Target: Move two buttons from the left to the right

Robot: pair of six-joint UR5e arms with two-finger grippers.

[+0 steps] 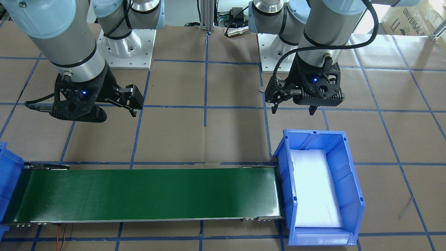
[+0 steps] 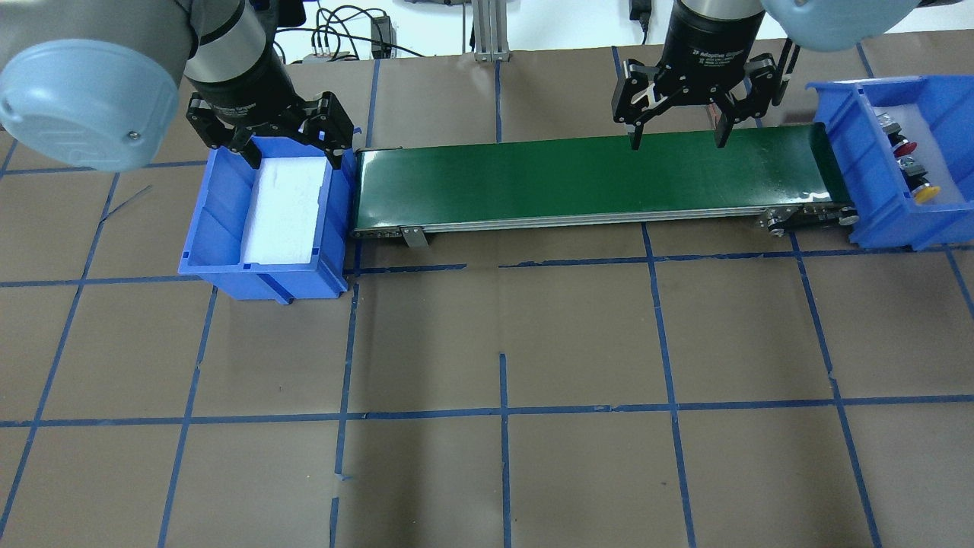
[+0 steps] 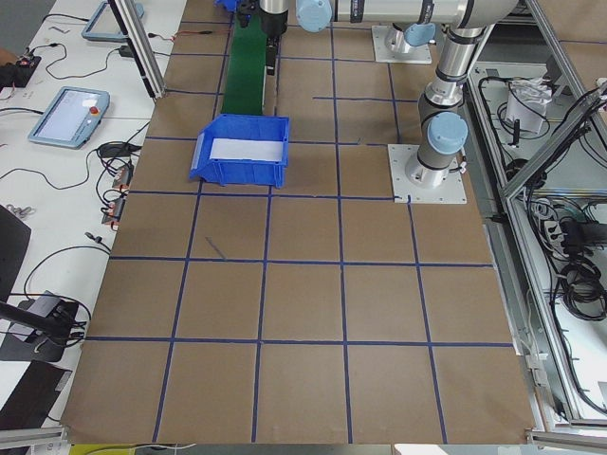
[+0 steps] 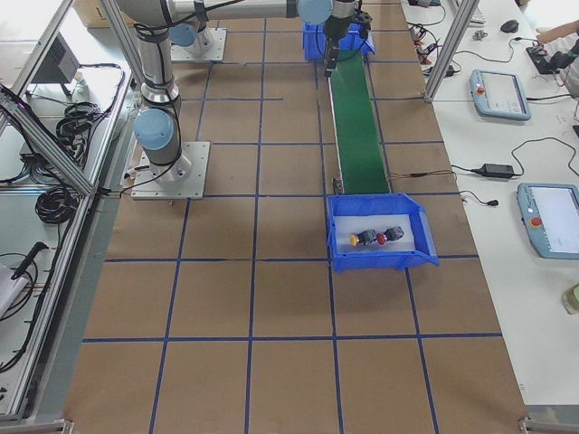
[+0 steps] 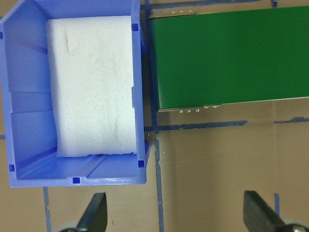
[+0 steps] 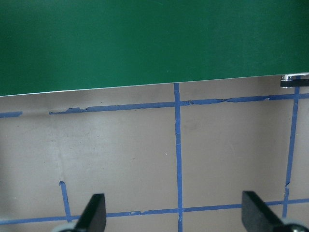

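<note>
**Buttons [image 4: 368,239], pair**

Yellow button [image 4: 355,240], red button [image 4: 382,239]: round-capped, on white foam [image 4: 407,237] inside blue bin [image 4: 380,262]. Right end effector [image 2: 676,143]: pointing down, opened wide, empty, beside green belt [image 2: 593,179]. Left end effector [image 2: 293,158]: likewise, beside second bin [image 2: 213,221].

I have both arms reaching out from their bases, wrists bent so that each gripper points down. The left gripper [image 2: 293,156] hangs with its jaws spread wide. On its wrist camera the two dark fingertips [image 5: 96,215] sit near opposite sides of the lower edge. The right gripper [image 2: 677,142] is spread just as wide, and its fingertips [image 6: 94,212] show the same broad gap on its own wrist camera. The two grippers are well apart from each other.
</note>
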